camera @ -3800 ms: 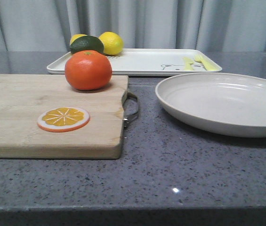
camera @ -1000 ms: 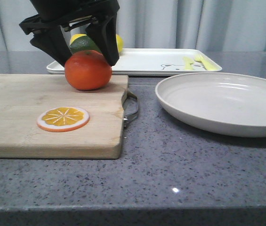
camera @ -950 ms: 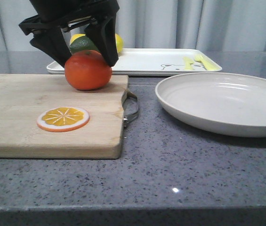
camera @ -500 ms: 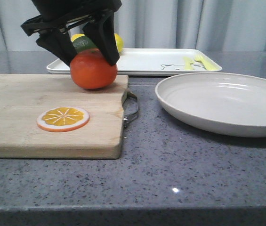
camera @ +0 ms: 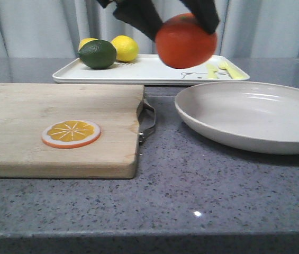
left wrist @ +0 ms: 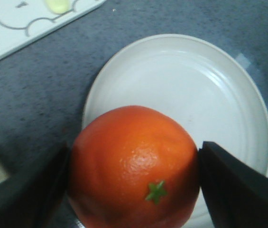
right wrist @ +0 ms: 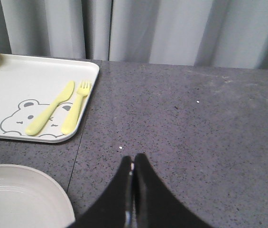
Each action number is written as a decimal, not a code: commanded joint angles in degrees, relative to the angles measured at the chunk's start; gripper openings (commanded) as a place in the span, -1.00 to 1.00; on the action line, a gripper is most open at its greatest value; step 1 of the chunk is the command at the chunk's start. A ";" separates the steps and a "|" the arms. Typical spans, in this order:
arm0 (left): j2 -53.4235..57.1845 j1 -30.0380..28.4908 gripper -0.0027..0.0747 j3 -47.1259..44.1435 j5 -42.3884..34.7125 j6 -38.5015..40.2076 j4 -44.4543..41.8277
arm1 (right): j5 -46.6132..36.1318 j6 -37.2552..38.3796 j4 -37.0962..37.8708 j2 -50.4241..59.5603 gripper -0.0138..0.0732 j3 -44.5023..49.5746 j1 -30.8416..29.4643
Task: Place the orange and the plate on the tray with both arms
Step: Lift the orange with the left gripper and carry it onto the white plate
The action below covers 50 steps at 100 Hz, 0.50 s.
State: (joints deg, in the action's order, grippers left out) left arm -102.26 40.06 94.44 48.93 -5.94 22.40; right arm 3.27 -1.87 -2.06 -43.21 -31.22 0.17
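My left gripper (camera: 183,21) is shut on the orange (camera: 186,41) and holds it in the air, in front of the white tray (camera: 154,69) and above the near-left rim of the off-white plate (camera: 255,114). In the left wrist view the orange (left wrist: 134,166) sits between the black fingers (left wrist: 233,185), green stem mark up, over the plate (left wrist: 200,95). My right gripper (right wrist: 133,164) is shut and empty, over bare countertop beside the plate (right wrist: 20,197) and the tray (right wrist: 34,90). It is out of the front view.
A wooden cutting board (camera: 54,127) with a metal handle lies at the left, with an orange slice disc (camera: 71,133) on it. A green lime (camera: 97,54) and two yellow lemons (camera: 125,47) sit at the tray's left end. Curtains hang behind.
My left gripper came down onto the orange on the cutting board, closed on it, lifted it and carried it right, to above the plate's left rim. The plate has not moved.
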 commanded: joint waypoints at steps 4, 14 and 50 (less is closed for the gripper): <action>-0.29 4.44 -0.18 2.96 -3.33 -0.16 2.39 | -4.25 -0.41 -0.10 -0.03 -0.84 -1.99 -0.06; -3.58 6.40 -0.18 4.95 -3.05 -0.06 2.49 | -4.17 -0.41 -0.10 -0.03 -0.84 -1.99 -0.06; -8.72 7.68 -0.08 8.42 -1.44 -0.06 2.49 | -4.03 -0.41 -0.10 -0.03 -0.84 -1.99 -0.06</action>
State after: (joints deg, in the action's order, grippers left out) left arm -113.90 47.05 100.82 48.74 -5.94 23.31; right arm 3.60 -1.87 -2.06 -43.21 -31.22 0.17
